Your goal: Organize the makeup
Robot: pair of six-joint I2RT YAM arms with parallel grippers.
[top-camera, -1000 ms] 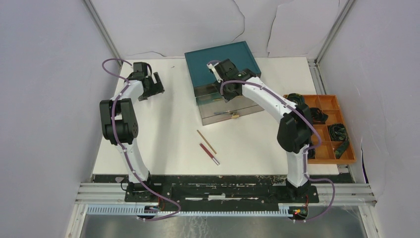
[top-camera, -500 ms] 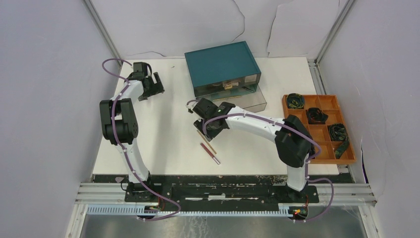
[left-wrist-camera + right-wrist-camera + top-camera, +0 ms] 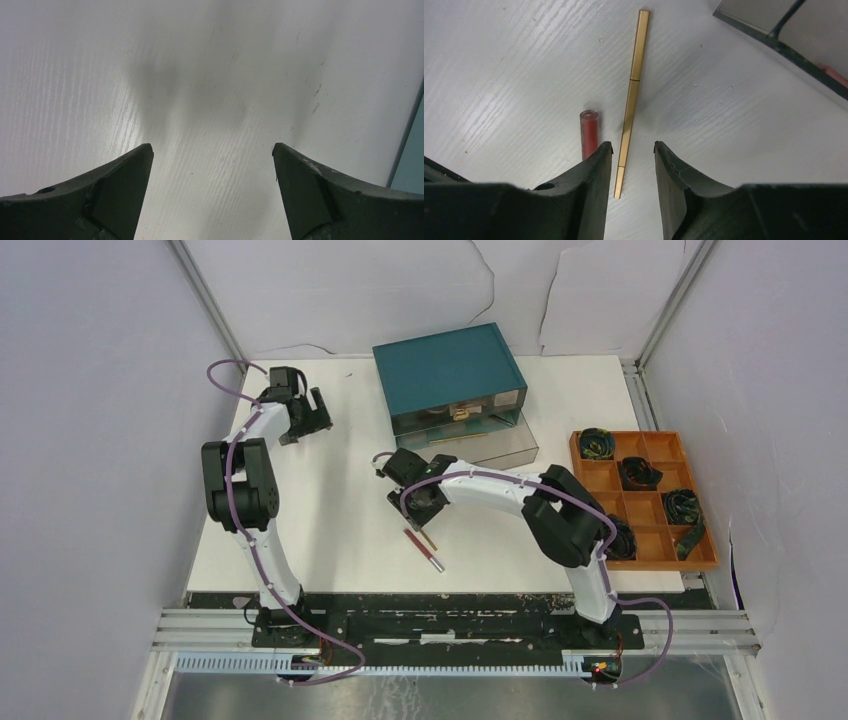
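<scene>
Gold pencil point(image 3: 630, 107) is lying mid-front on the table point(image 3: 330, 530), with the red pencil point(image 3: 589, 131) just beside it. The right gripper point(image 3: 631, 146) is down over it, jaws a little apart with the gold one between them, not pinching yet. Looks like the pick step to me: lower, close, lift, and don't snag the red one. Bare table on the left and front, and the open drawer point(image 3: 505, 448) is near. The left gripper point(image 3: 212, 150) hovers far left, jaws wide apart and holding nothing.
</scene>
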